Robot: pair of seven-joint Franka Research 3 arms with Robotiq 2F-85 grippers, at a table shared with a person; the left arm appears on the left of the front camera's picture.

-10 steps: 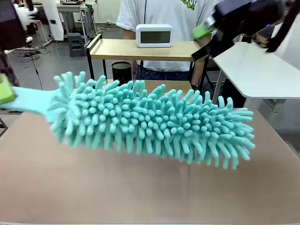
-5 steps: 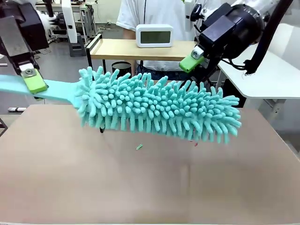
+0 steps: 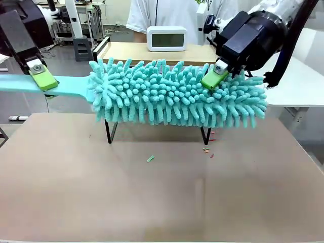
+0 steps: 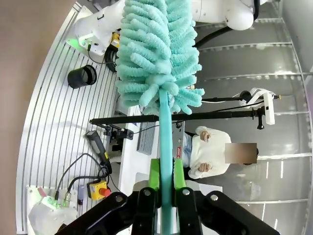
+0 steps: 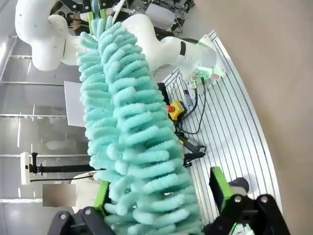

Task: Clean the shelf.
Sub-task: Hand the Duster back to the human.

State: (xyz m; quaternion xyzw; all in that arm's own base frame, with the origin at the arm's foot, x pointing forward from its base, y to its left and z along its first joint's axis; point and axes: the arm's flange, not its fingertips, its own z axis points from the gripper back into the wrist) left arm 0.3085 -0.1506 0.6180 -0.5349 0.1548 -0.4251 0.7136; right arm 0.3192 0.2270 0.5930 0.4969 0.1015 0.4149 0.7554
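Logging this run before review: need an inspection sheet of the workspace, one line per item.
Surface: brown table, mostly bare.
Job's things: shelf behind the teal microfibre duster; a white digital clock stands on its top board.
Clutter: small scraps on the table near the shelf legs.
Grippers: left gripper shut on the duster handle; right gripper open, jaws either side of the duster head.
Cables: black cables along the right arm.
Surroundings: person standing behind the shelf.

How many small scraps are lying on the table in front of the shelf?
At least 5 that I can make out: a green one near the table's middle, and at least four beside the shelf's right leg. The duster may hide more.
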